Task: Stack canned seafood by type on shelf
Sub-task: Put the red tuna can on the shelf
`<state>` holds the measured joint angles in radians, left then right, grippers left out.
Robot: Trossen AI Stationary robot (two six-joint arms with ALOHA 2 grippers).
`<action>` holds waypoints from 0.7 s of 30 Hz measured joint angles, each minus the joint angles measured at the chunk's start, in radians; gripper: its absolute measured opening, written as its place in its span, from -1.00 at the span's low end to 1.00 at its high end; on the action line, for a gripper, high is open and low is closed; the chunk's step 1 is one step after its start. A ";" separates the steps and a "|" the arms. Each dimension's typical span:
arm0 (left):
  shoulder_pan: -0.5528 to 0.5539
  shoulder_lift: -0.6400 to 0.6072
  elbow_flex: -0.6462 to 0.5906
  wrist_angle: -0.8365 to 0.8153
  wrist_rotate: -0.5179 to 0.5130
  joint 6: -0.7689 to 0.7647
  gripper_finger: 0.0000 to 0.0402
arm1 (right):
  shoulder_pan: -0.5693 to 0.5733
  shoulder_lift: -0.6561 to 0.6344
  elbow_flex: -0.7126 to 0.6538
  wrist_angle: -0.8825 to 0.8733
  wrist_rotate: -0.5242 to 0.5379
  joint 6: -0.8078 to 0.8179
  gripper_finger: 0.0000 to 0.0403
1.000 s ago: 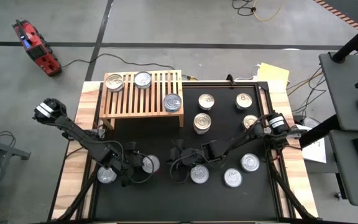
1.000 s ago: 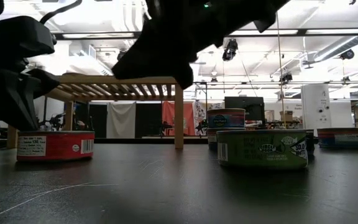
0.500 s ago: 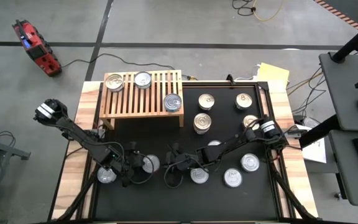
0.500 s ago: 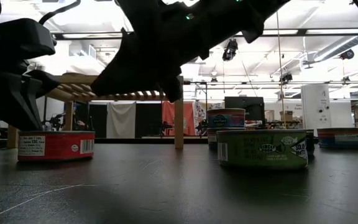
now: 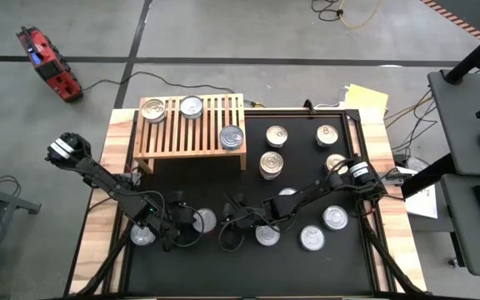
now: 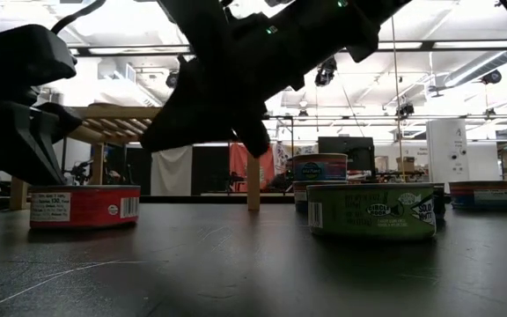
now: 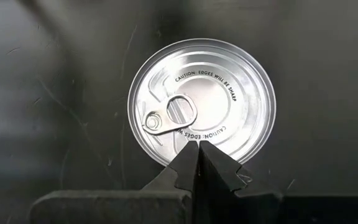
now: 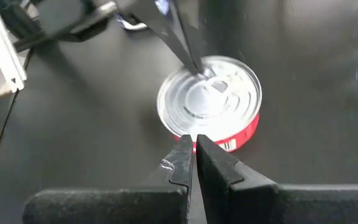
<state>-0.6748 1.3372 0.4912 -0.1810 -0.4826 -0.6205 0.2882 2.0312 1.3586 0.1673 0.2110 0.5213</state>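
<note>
A black mat (image 5: 248, 267) covers the wooden table on a grey concrete floor. Tins (image 5: 272, 164) lie scattered; three sit on the slatted shelf (image 5: 192, 127). Both closed grippers, left (image 5: 187, 223) and right (image 5: 227, 230), flank a red-labelled tin (image 5: 204, 220).

Low light-wood slatted shelf (image 5: 192, 129) at mat's far-left corner, three silver-lidded round tins (image 5: 190, 107) upright on top; other tins (image 5: 273, 163) upright, scattered across mat.

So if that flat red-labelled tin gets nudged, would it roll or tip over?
Probably neither. The low red-labelled round metal tin sits flat on the black mat, much wider than tall, so it would likely slide. Its smooth silver pull-tab lid looks slippery, and the rigid metal should not dent easily.
</note>
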 joint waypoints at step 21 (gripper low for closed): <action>-0.041 0.000 -0.089 0.138 -0.059 -0.002 -1.00 | -0.001 0.000 0.000 -0.013 0.007 0.118 -0.94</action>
<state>-0.7157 1.3369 0.4023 -0.0433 -0.5421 -0.6226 0.2876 2.0312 1.3582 0.1539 0.2180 0.6390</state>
